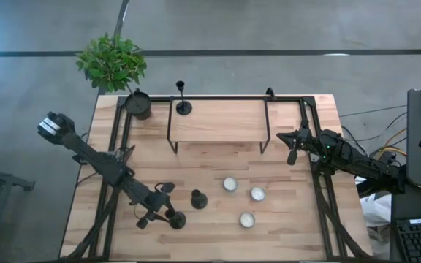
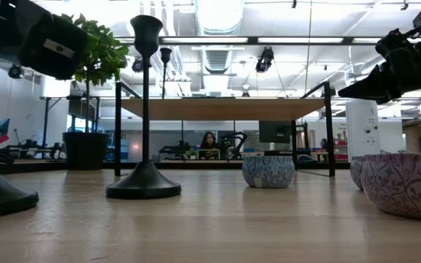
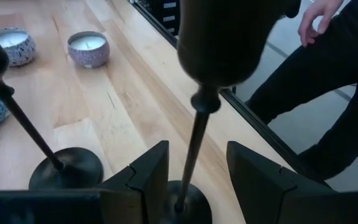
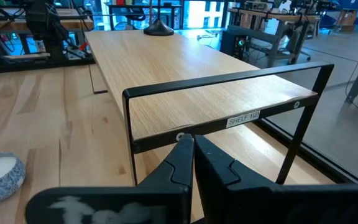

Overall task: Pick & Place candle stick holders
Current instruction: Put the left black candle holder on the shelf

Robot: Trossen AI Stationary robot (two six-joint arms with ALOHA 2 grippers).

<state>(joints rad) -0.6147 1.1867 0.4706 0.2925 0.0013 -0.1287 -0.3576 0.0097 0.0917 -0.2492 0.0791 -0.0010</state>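
**benchwatcher:** So the left gripper [image 3: 197,180] sits at the near-left part of the bench with its fingers spread either side of the thin stem of a black metal candlestick with a round flared base [image 1: 175,218]. There's a gap on both sides, so it's straddling, not pinching yet. A second black candlestick [image 1: 198,199] stands just beside it, and a third [image 1: 183,107] is already up on the wooden shelf with the black metal frame [image 1: 218,120]. I'd call this the grasp step for number two.

**armchair_op:** Agreed. Next it needs to close on that stem squarely, then lift straight so the base doesn't clip its neighbour. Right gripper [image 4: 191,163]?

**benchwatcher:** Pressed together, holding nothing, parked by the shelf's right end. Three patterned tealight cups [image 1: 230,184] sit mid-bench on the pale wood bench [image 1: 291,234], with a potted green plant [image 1: 113,62] at the far-left corner. There's a person's hand [image 3: 316,18] just past the bench edge, and beyond that a workshop room with bright ceiling lights.
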